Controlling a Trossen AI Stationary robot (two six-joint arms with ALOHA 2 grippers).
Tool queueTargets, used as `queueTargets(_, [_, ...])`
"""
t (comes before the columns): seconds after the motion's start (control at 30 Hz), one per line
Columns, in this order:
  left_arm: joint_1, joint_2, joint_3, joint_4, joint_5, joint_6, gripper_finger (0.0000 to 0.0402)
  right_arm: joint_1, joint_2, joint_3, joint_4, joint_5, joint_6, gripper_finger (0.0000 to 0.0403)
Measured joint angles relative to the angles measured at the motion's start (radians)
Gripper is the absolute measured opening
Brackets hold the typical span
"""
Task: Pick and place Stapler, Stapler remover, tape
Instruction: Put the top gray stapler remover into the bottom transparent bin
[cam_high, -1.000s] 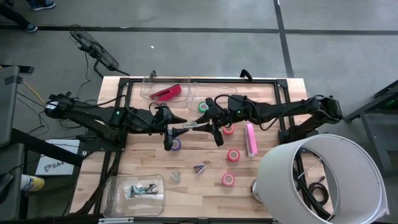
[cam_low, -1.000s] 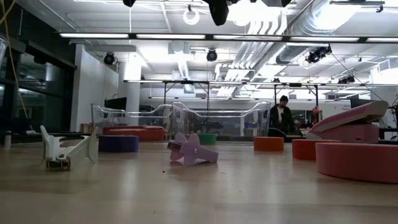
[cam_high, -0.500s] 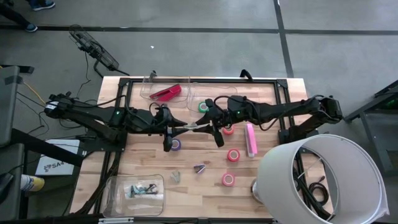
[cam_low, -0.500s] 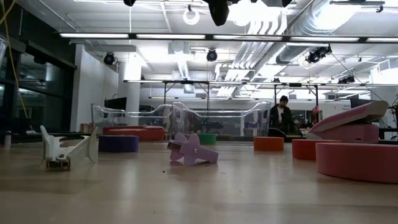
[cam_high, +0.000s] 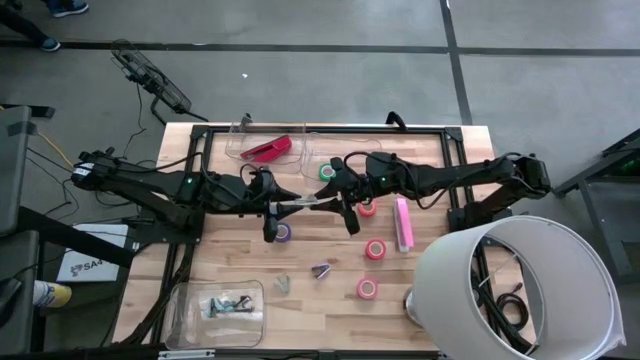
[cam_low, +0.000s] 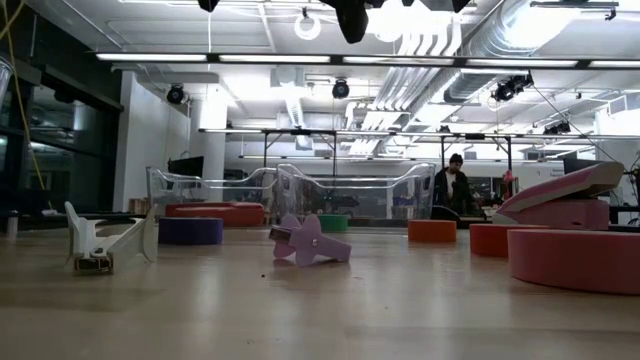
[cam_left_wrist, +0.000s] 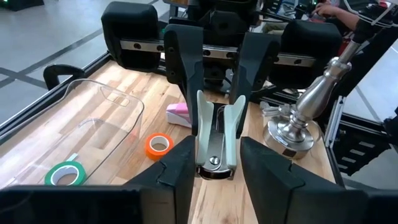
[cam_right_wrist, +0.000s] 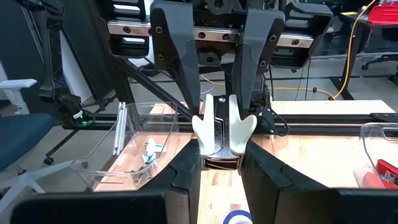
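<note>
No whole text can be read; only "SA" shows on a floor sheet (cam_high: 87, 264).

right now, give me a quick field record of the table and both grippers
held item: white staple remover, in the air over the table's middle
right gripper: shut on one end of the staple remover
left gripper: at its other end, grip unclear
pink stapler: on the table, right of centre
red stapler: in the far clear bin
green tape: near the far edge
purple tape: below the left gripper
loose removers: two on the table, near side
</note>
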Motion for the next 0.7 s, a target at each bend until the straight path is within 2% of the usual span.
queueTargets(0.37, [0.0, 0.0, 0.0, 0.0, 0.024, 0.007, 0.0181, -0.001, 0.0, 0.0, 0.0, 0.003, -0.004, 0.0078])
queueTargets(0.7, [0.0, 0.004, 0.0, -0.016, 0.017, 0.007, 0.0184, -0.001, 0.0, 0.0, 0.008, 0.005, -0.004, 0.0078])
